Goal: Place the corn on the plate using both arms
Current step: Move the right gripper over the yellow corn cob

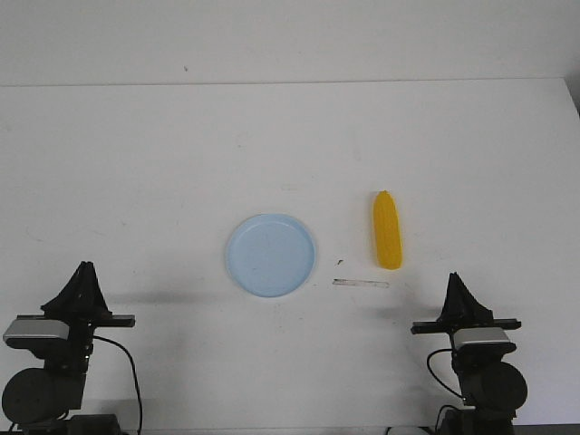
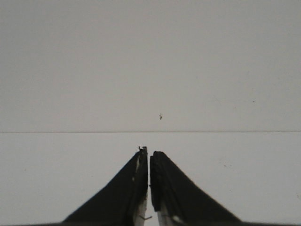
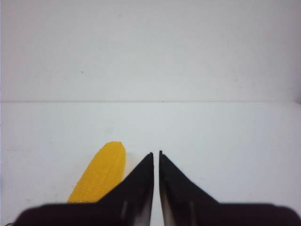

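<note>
My left gripper (image 1: 84, 267) and right gripper (image 1: 455, 277) rest closed and empty; corn (image 1: 387, 230) lies center-right of the frame, beside the plate (image 1: 270, 255).

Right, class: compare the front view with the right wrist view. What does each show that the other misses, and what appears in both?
Only the front view shows the plate, the left gripper and a thin strip lying near the corn's near end. Only the right wrist view shows close up that the right gripper is shut with nothing in it, and the corn's kernel texture. Both show the corn on the white table.
</note>
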Robot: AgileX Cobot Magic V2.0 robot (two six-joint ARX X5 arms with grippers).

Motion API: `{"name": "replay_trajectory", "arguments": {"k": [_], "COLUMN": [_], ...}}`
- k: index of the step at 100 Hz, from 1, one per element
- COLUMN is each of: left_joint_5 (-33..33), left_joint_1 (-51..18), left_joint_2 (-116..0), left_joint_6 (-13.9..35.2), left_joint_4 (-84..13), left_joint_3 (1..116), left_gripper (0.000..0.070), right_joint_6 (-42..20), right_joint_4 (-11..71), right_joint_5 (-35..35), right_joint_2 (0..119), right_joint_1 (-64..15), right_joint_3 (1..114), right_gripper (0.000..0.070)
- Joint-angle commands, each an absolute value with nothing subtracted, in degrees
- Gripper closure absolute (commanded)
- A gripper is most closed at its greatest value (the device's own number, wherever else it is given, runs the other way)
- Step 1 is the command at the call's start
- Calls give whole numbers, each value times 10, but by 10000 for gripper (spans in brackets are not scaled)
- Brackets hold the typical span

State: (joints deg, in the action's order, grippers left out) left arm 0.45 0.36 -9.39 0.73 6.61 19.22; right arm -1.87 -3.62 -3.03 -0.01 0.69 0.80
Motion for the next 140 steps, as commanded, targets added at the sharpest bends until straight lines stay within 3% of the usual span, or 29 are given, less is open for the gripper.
{"name": "replay_trajectory", "arguments": {"k": [1, 52, 83, 114, 140], "left_joint_5": [4, 4, 4, 4, 4], "left_joint_1": [5, 5, 5, 5, 5], "left_joint_2": [-93, -93, -93, -93, -93], "left_joint_6": [0, 0, 0, 0, 0], "left_joint_4": [73, 73, 73, 73, 73], "left_joint_3": [199, 199, 199, 199, 199], "left_gripper": [697, 697, 697, 697, 697], "right_joint_6": [-11, -17, -17, -18, -73], "right_joint_4": [-47, -187, 51, 107, 173], "right_joint_5": [-30, -25, -11, -11, -10], "right_joint_2": [1, 1, 110, 322, 530], "right_joint_1": [6, 6, 6, 5, -14], "right_joint_3": [7, 16, 170, 286, 411], "right_gripper": [681, 692, 694, 694, 694]}}
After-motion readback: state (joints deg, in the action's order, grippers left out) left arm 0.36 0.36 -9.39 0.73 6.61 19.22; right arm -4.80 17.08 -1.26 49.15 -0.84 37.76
